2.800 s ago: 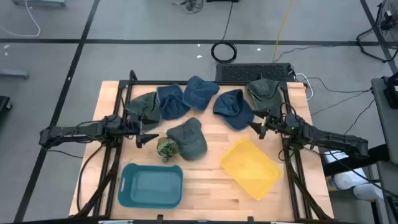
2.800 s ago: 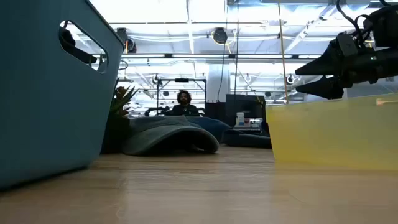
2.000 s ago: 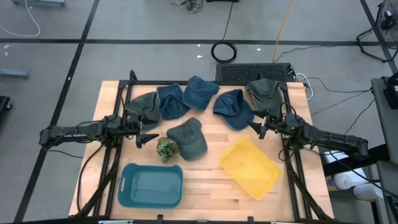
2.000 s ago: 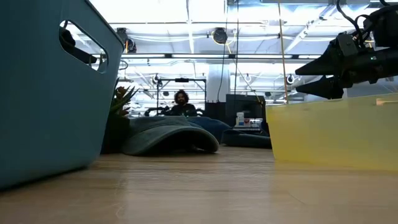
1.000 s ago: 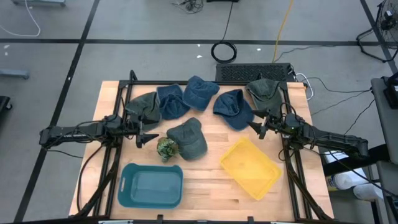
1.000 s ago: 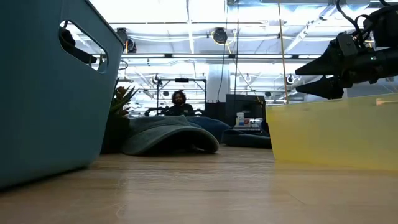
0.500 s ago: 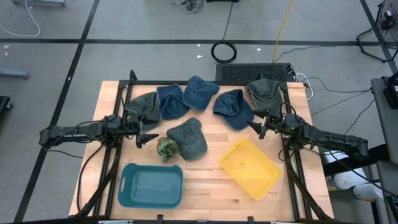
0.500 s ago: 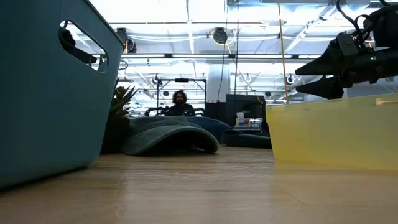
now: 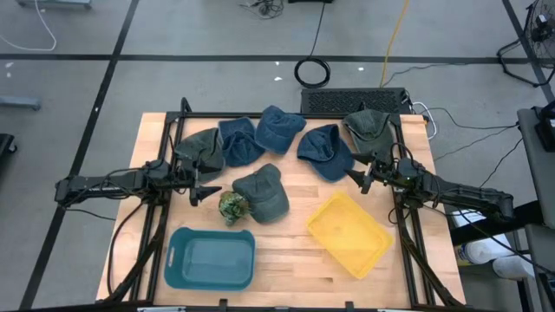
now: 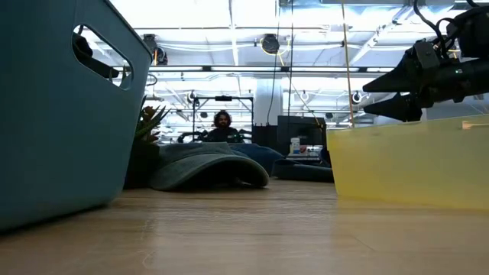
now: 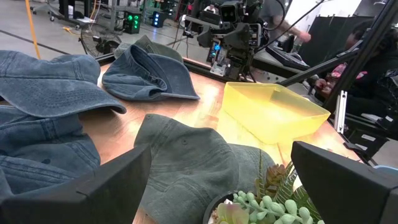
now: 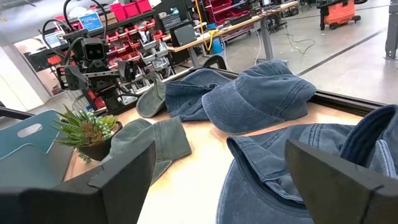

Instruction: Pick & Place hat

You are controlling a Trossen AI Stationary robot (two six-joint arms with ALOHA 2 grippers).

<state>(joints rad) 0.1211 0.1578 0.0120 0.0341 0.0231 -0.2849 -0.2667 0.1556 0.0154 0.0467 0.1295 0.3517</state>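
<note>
Several denim hats lie on the wooden table. A green one [image 9: 201, 147], three blue ones [image 9: 238, 140] [image 9: 279, 128] [image 9: 325, 149] and another green one [image 9: 368, 128] rest in a row along the far side. A grey-green hat [image 9: 263, 192] [image 11: 186, 158] lies in the middle, crown up. My left gripper [image 9: 205, 192] hovers open at the table's left, pointing level toward the middle hat. My right gripper [image 9: 356, 179] [image 10: 367, 99] hovers open at the right, beside the nearest blue hat [image 12: 280, 180]. Neither touches anything.
A small potted succulent [image 9: 231, 206] [image 11: 261, 202] stands against the middle hat's left side. A teal bin [image 9: 211, 257] sits at the near left and a yellow bin [image 9: 349, 232] at the near right. A person [image 10: 222, 130] sits far behind the table.
</note>
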